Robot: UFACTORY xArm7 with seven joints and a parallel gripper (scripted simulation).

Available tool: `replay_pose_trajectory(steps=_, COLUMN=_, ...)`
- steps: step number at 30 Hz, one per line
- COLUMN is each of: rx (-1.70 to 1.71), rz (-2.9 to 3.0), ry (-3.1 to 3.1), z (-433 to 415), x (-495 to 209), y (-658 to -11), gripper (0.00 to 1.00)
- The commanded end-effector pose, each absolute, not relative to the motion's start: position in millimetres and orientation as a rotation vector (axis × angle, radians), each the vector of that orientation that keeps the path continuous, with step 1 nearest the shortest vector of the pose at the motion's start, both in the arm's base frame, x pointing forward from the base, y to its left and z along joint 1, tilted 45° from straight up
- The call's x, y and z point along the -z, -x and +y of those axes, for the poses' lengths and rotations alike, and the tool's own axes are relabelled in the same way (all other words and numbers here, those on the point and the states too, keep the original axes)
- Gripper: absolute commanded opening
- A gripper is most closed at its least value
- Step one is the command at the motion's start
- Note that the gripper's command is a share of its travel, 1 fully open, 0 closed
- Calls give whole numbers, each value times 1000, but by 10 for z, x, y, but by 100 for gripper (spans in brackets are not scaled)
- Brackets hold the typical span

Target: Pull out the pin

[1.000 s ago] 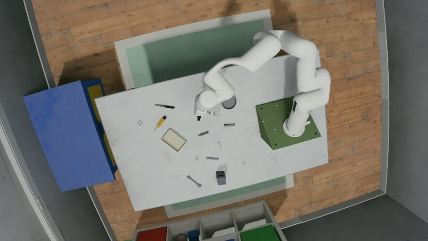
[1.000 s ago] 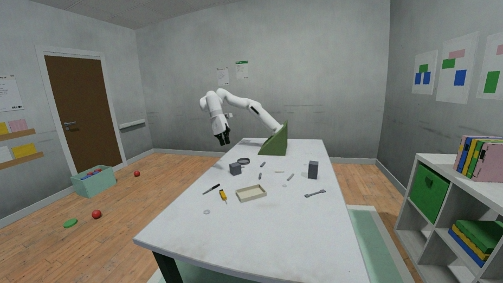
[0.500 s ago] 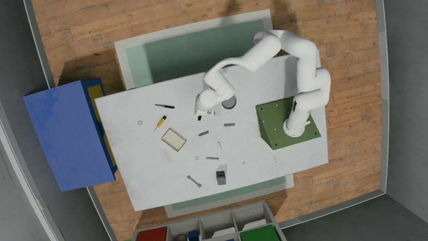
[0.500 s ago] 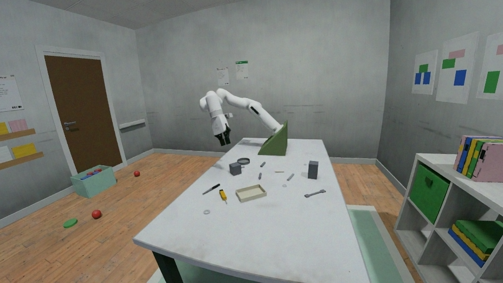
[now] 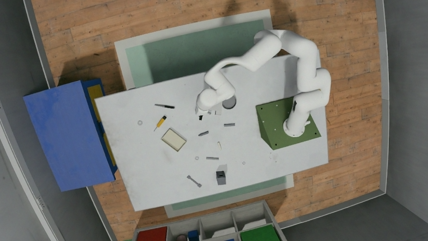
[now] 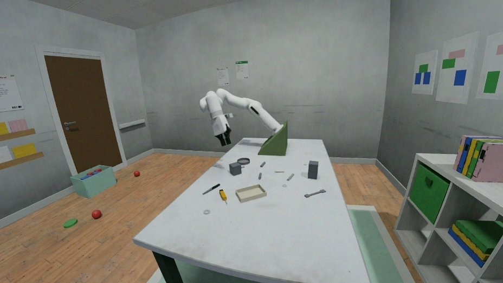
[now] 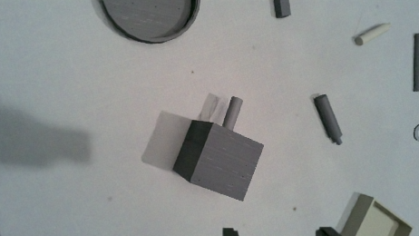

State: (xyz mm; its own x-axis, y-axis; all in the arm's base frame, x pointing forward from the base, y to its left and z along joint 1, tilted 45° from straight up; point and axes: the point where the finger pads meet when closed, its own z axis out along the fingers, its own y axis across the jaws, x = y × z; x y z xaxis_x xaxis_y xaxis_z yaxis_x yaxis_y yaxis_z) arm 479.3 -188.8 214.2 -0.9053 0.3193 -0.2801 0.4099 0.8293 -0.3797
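Observation:
A dark grey cube block (image 7: 222,161) (image 6: 234,168) stands on the white table (image 7: 68,82). A light grey pin (image 7: 233,112) sticks out sideways from one of its faces. My gripper (image 6: 224,140) (image 7: 277,233) hangs high above this block, partly open with nothing between the fingers. Only its two dark fingertips show at the bottom edge of the wrist view. In the overhead view the arm's wrist hides this block. A second, taller grey block (image 5: 220,177) (image 6: 312,169) stands near the table's right-hand edge in the exterior view.
A round grey dish (image 7: 147,18) (image 5: 228,102) (image 6: 243,161) lies close to the pin's block. A loose grey pin (image 7: 327,117), a cream peg (image 7: 372,34), a cream tray (image 5: 174,139) (image 6: 250,192), a yellow screwdriver (image 5: 161,121), a wrench (image 5: 194,181) and washers lie scattered about. The green arm base (image 5: 272,123) stands at one end.

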Motion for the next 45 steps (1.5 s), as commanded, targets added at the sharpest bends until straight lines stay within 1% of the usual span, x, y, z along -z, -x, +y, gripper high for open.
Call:
replay_pose_trajectory(steps=1, rx=647, rz=2808, ry=-559, z=-1867, x=-2152, y=-4793, gripper=43)
replay_pose_trajectory(steps=45, rx=641, rz=2872, ry=-556, z=-1938, x=-1993, y=-4556, gripper=43)
